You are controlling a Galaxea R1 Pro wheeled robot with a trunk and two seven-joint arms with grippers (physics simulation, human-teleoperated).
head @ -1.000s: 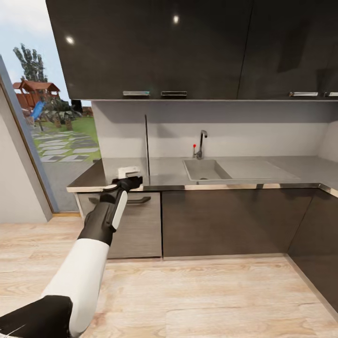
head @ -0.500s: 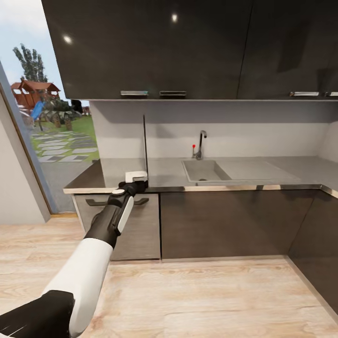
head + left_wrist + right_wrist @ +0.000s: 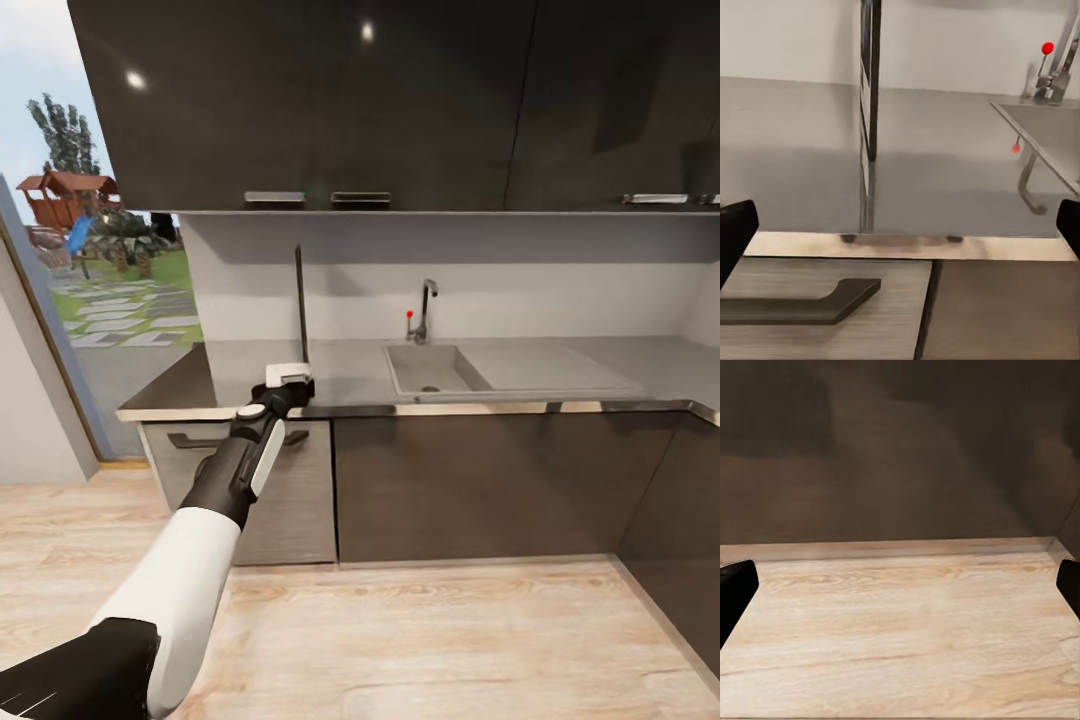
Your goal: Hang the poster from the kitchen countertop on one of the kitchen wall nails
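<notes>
- Now the left gripper (image 3: 292,378), fingers spread wide, is at the kitchen countertop (image 3: 350,365) edge, before the poster (image 3: 300,303) standing edge-on.
- Right gripper (image 3: 900,585) is also spread, over wooden floor (image 3: 900,622).

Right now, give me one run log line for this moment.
phase: reaching | left gripper: open, at the grey metallic kitchen countertop front edge | thin dark edge-on poster: upright, ungrasped | right gripper: open, over pale wood floor

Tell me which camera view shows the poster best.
The left wrist view: the poster stands close and edge-on, upright on the kitchen countertop, ahead between the open fingers. The head view shows it as a thin dark line beyond the left gripper.
</notes>
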